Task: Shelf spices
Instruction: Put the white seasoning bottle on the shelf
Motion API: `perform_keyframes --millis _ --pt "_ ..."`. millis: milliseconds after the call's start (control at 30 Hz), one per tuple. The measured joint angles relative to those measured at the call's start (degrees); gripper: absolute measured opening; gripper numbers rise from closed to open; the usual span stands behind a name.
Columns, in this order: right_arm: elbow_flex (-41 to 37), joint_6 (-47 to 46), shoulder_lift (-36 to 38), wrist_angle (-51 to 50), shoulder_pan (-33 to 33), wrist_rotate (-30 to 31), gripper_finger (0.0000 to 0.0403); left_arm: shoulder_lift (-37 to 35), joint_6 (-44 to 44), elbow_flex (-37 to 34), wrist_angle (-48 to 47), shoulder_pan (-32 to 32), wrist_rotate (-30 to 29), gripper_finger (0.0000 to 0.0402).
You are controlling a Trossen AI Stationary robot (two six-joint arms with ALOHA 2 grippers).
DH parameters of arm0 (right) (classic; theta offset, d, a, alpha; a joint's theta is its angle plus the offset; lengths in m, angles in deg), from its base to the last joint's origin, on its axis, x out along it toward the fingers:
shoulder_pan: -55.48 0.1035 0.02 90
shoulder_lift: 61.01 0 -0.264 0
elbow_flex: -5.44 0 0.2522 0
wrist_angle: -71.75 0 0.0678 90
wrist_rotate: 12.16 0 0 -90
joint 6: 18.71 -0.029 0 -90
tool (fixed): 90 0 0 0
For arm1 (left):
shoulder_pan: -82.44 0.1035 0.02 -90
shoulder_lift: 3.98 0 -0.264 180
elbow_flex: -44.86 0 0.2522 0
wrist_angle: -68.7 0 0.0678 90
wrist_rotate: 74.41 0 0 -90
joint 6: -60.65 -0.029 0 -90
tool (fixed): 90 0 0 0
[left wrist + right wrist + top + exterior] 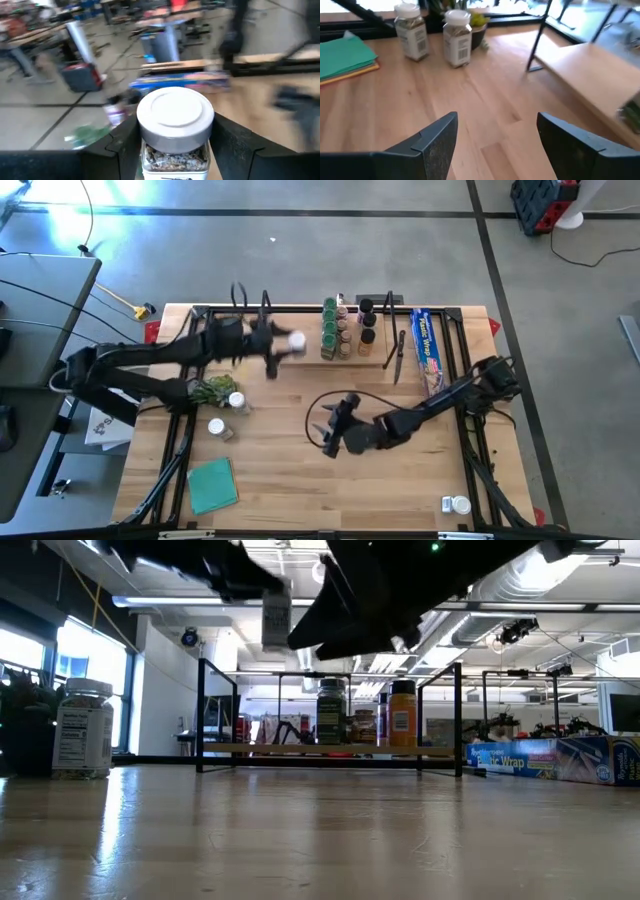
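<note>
White-lidded clear spice jar (175, 131) is being pinched between the left gripper (282, 346) fingers, carried above the light wooden shelf (300, 352) for placement beside jars already standing there. The right gripper (330, 432) is hanging spread, empty, over mid-table.

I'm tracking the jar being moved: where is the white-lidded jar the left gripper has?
In the high view the jar is clamped in the left gripper, raised at the table's far side, just left of the jars on the shelf.
</note>
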Motion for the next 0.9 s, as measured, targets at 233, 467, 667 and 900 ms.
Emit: perform_keyframes --millis 233,467,667,900 --pt "0.0 -1.38 0.0 -0.02 2.45 5.84 0.0268 13.12 4.49 0.04 10.84 21.22 19.72 0.0192" --pt "0.0 -3.63 0.0 0.0 2.31 5.96 0.0268 27.23 1.66 5.34 13.1 27.81 29.26 0.0192" --pt "0.0 -4.24 0.0 -0.04 2.27 6.08 0.0268 32.79 -1.36 9.03 13.33 29.0 28.97 0.0192" --pt "0.0 -4.97 0.0 -0.13 2.27 6.08 0.0268 33.43 -6.04 9.24 9.67 30.23 26.94 0.021"
